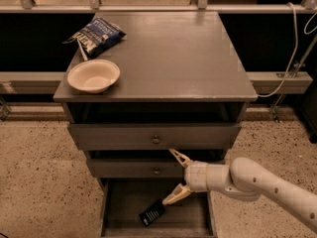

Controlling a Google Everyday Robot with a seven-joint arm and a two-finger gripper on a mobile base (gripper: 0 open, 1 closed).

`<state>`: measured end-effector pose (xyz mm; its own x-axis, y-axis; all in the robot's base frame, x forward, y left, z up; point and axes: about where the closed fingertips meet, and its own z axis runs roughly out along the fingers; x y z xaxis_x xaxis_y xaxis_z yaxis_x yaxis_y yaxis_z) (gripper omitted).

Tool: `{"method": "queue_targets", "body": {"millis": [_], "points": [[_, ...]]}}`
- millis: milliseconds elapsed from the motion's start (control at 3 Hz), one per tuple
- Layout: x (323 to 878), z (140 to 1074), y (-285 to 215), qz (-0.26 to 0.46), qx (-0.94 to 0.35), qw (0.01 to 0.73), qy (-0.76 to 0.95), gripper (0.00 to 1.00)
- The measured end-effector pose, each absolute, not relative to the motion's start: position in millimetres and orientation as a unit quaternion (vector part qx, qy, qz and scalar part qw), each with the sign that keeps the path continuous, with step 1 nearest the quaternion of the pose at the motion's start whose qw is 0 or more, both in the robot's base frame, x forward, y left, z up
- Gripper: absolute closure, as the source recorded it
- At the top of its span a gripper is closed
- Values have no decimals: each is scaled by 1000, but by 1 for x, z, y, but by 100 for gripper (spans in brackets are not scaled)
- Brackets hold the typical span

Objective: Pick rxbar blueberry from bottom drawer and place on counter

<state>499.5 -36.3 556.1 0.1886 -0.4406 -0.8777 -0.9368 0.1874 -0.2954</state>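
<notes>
The rxbar blueberry [152, 214], a small dark bar with white print, lies flat on the floor of the open bottom drawer [121, 202], left of centre. My gripper [172, 177] is open, its two pale fingers spread wide, one near the middle drawer's knob and one just above and to the right of the bar. It holds nothing. The white arm reaches in from the lower right. The grey counter [168, 53] tops the cabinet.
A cream bowl [93, 75] and a blue-and-white chip bag [95, 35] sit on the counter's left side. Two shallower drawers with round knobs [156, 139] are partly pulled out above the bottom drawer. A white cable [290, 58] hangs at the right. Speckled floor surrounds the cabinet.
</notes>
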Motion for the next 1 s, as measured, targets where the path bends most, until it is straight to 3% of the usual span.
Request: {"method": "queue_targets", "body": {"millis": [333, 1000], "points": [[494, 500, -38, 262, -613, 477, 572, 0], [498, 481, -35, 279, -611, 463, 578, 0]]}}
